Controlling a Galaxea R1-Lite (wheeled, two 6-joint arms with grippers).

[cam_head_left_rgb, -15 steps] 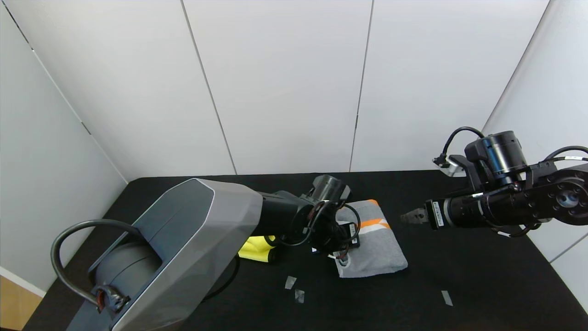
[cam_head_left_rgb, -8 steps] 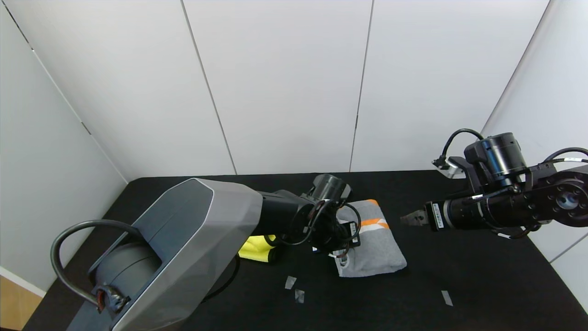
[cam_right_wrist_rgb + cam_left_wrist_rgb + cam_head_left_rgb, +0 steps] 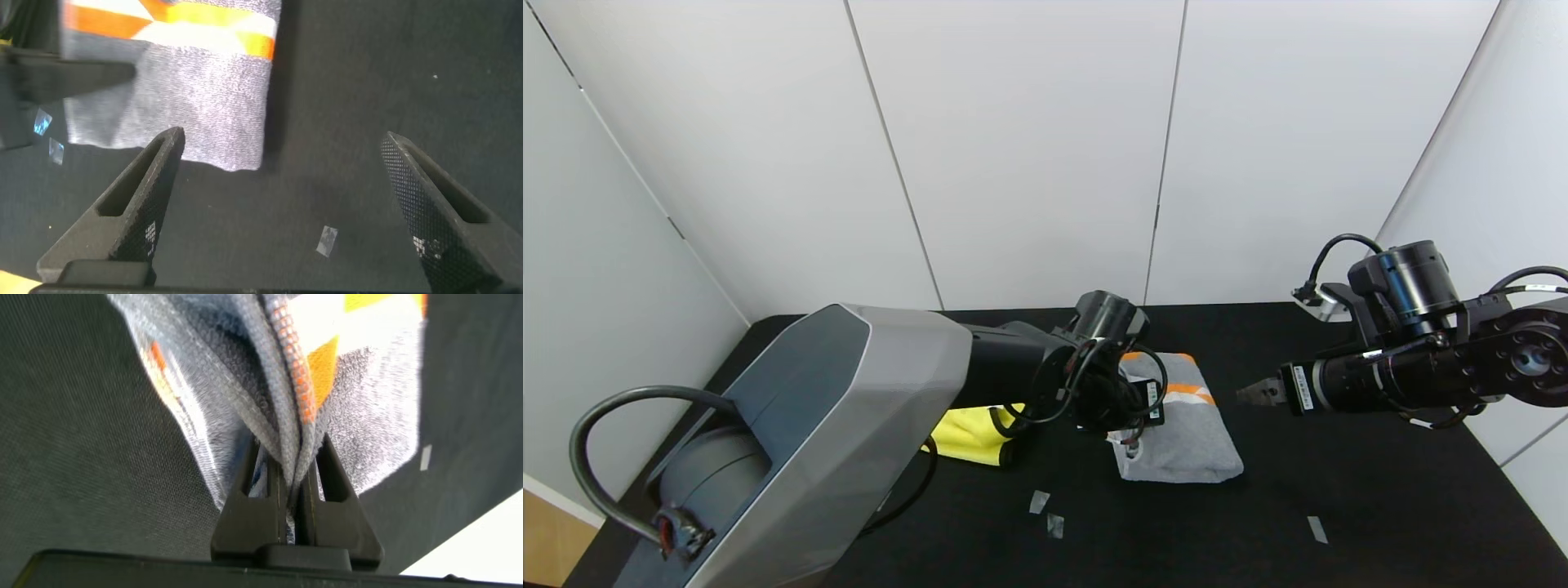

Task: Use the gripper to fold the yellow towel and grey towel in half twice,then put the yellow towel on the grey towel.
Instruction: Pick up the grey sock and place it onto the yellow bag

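The grey towel (image 3: 1188,433), folded small, lies mid-surface, its layered edge pinched in the closed left tool (image 3: 288,508) and lifted. This looks like the grey towel being picked up whole; next, lift it off the table. The yellow towel (image 3: 968,433) waits toward the left edge. The right tool (image 3: 286,204) hovers just beside the grey towel, spread wide.
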